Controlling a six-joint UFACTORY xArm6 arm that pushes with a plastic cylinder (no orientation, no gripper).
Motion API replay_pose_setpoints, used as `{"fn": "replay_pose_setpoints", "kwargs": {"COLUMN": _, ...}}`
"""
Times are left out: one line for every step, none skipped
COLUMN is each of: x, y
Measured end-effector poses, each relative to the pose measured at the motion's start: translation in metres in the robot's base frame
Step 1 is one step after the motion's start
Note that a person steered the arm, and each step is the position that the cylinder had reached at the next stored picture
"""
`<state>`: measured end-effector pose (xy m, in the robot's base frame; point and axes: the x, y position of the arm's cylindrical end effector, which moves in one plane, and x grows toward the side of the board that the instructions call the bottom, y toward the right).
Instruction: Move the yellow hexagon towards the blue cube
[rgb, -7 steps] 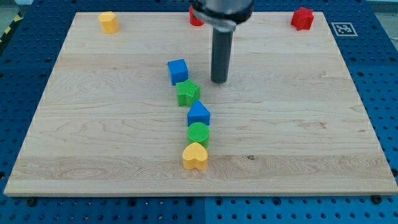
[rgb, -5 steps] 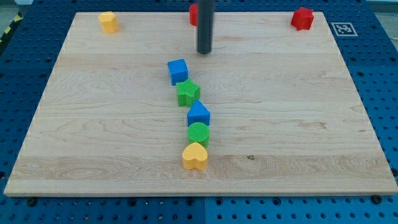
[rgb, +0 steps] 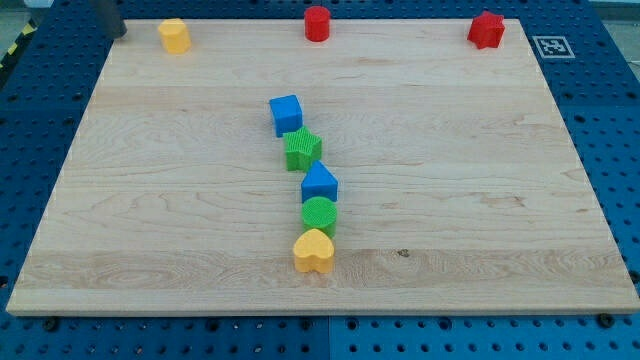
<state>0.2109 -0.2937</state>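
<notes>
My tip (rgb: 117, 35) is seen at the yellow hexagon's (rgb: 175, 35) nine o'clock, apart. The green star (rgb: 302, 149) is pressed against the blue cube (rgb: 286, 114) at five o'clock.

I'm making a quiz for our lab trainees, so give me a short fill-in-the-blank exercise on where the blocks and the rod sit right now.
1. The yellow hexagon lies near the board's top ____ corner.
2. My tip is on the view's ____ of the yellow hexagon, apart from it.
3. Directly below the blue cube sits a ____ star.
4. The yellow heart is the ____ block of the central column.

Missing words: left; left; green; bottom
</notes>
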Motion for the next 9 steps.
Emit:
{"fn": "replay_pose_setpoints", "kwargs": {"x": 0.004, "y": 0.027}}
{"fn": "replay_pose_setpoints", "kwargs": {"x": 0.016, "y": 0.048}}
{"fn": "replay_pose_setpoints", "kwargs": {"x": 0.018, "y": 0.074}}
{"fn": "replay_pose_setpoints", "kwargs": {"x": 0.016, "y": 0.084}}
{"fn": "replay_pose_setpoints", "kwargs": {"x": 0.000, "y": 0.084}}
{"fn": "replay_pose_setpoints", "kwargs": {"x": -0.001, "y": 0.087}}
{"fn": "replay_pose_setpoints", "kwargs": {"x": 0.022, "y": 0.113}}
{"fn": "replay_pose_setpoints", "kwargs": {"x": 0.044, "y": 0.146}}
{"fn": "replay_pose_setpoints", "kwargs": {"x": 0.074, "y": 0.157}}
